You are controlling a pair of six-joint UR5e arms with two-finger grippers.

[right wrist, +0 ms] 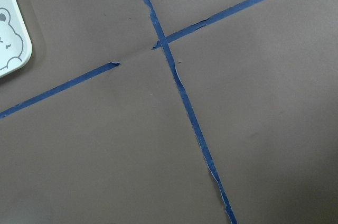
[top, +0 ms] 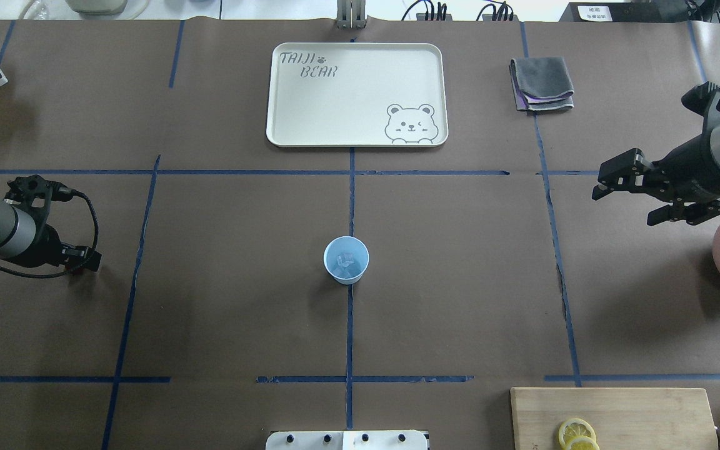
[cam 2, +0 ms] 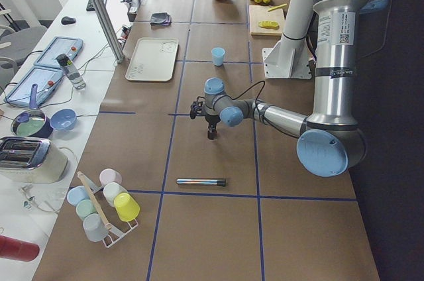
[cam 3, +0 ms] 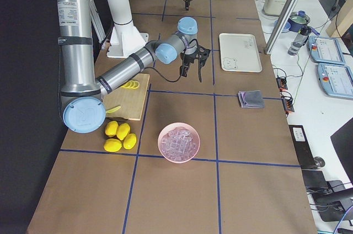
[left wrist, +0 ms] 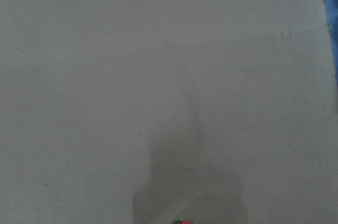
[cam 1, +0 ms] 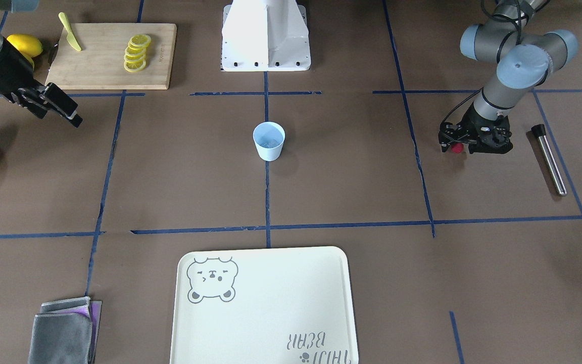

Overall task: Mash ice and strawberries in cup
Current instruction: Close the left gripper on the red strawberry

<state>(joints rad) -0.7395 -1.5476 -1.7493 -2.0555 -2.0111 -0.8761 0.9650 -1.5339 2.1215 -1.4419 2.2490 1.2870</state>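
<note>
One blue cup (cam 1: pixel 269 142) mid-counter (cam 1: pixel 346 192), ice (top: pixel 346 263) inside, chunks too blurry to count. One strawberry (cam 1: pixel 456 148), well apart from it, between the closing left gripper (cam 1: pixel 459 145) jaws. Right gripper (top: pixel 627 200) jaws spread apart.

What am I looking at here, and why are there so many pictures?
Two robot arms work at a paper-covered table. Six cameras caught one moment: two from above, one at each table end, and one on each wrist. The left gripper is starting to close around a small red strawberry. The right gripper hangs open and empty. In the middle stands a blue cup with ice in it. Around it lie a tray, a metal rod, a cutting board with lemon slices, and a pink bowl of more ice.
</note>
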